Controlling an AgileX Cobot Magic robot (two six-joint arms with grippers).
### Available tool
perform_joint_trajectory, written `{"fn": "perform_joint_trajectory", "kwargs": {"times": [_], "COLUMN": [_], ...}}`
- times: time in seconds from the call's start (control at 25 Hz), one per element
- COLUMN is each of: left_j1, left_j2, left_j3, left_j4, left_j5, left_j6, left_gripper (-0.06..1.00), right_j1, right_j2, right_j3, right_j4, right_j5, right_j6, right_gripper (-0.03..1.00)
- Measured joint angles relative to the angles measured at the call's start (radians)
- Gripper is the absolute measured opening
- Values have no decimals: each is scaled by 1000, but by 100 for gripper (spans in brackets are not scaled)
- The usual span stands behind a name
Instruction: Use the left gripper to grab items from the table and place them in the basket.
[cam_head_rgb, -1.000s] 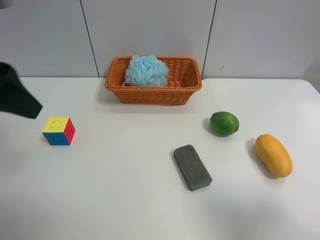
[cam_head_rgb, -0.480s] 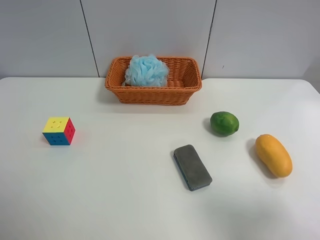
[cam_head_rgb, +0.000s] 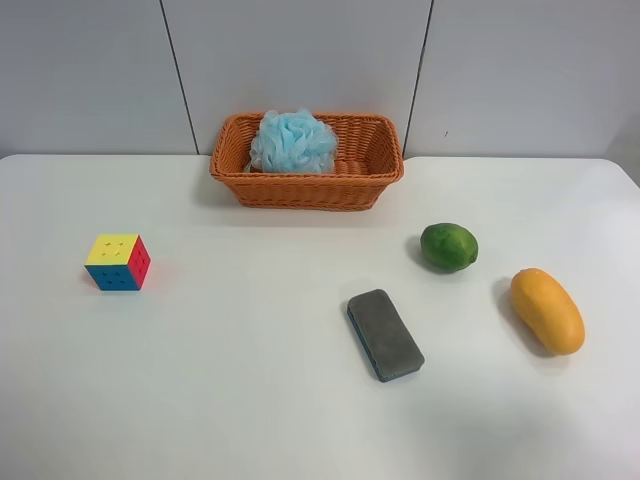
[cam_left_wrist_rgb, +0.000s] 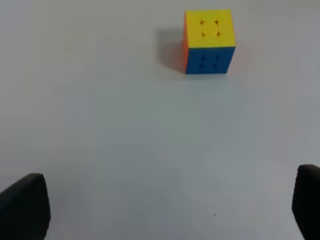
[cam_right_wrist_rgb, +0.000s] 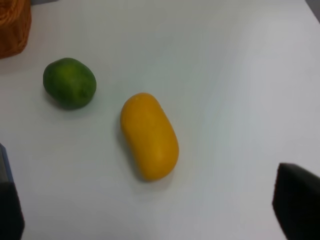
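Note:
The orange-brown wicker basket (cam_head_rgb: 306, 190) stands at the back of the white table (cam_head_rgb: 240, 370) with the light-blue pouf (cam_head_rgb: 293, 141) inside it. The puzzle cube (cam_head_rgb: 118, 262) sits at the left, the grey sponge (cam_head_rgb: 385, 334) in the middle, and the green fruit (cam_head_rgb: 448, 246) and mango (cam_head_rgb: 546, 310) at the right. No arm shows in the exterior high view. The left gripper (cam_left_wrist_rgb: 165, 205) is open and empty, with the cube (cam_left_wrist_rgb: 209, 41) ahead of it. The right gripper (cam_right_wrist_rgb: 155, 210) is open and empty, near the mango (cam_right_wrist_rgb: 149, 136) and green fruit (cam_right_wrist_rgb: 69, 83).
A grey panelled wall (cam_head_rgb: 300, 60) stands behind the table. A corner of the basket (cam_right_wrist_rgb: 14, 25) shows in the right wrist view. The table's far edge runs right behind the basket.
A black arm part that showed at the left edge of the exterior high view one second ago has moved out of view. The items have not moved.

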Motion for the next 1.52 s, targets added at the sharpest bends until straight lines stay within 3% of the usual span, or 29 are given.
{"fn": "perform_joint_trajectory", "kwargs": {"times": [0.32,1.52], "left_j1": [12,12], "left_j2": [-142,-147], "left_j3": [0,0], "left_j4": [-2,-2], "left_j5": [0,0], "left_j6": [0,0], "left_gripper": [96,95], "right_j1": [0,0], "right_j2": [0,0], "right_j3": [0,0], "right_j4": [0,0], "right_j5": [0,0], "right_j6": [0,0], "right_gripper": [99,99]}}
